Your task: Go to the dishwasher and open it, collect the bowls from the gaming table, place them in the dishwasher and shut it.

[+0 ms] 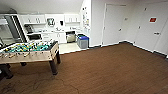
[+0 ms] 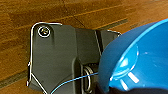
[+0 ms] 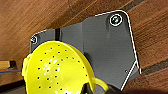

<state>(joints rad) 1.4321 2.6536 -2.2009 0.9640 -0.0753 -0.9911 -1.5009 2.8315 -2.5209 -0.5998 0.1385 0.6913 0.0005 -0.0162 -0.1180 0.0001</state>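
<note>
1. Brown wood-pattern floor [image 1: 107, 72] fills the room ahead in the head view and lies under both arms in the wrist views.
2. Left pincer: its fingers cannot be made out, so whether they are open or closed cannot be told. The blue bowl [image 2: 140, 60] sits right at this pincer, tilted, hollow side showing, above the floor. A thin blue cable [image 2: 72, 81] runs beneath the bowl across the robot's dark plate.
3. Right pincer: fingers likewise not discernible; state cannot be told. The yellow bowl [image 3: 57, 70] sits right at this pincer, tilted, over the floor. Its wall is pierced with small holes and a loop handle shows at its rim.
4. Dishwasher [image 1: 71, 37]: steel front, under the kitchen counter at the far end of the room, well apart from both pincers. From here it cannot be told whether the door is open.
5. White cabinets [image 1: 60, 37] flank the dishwasher; upper cabinets hang above.
6. Bin [image 1: 83, 41], grey with a blue top, stands on the pale kitchen floor near the dishwasher, by the wall corner.
7. Foosball table [image 1: 32, 51], green field with rods, stands on the brown floor on the left side, nearer than the kitchen.
8. White doors [image 1: 113, 23] line the wall on the right; the farther right one bears a red sign [image 1: 152, 19].
</note>
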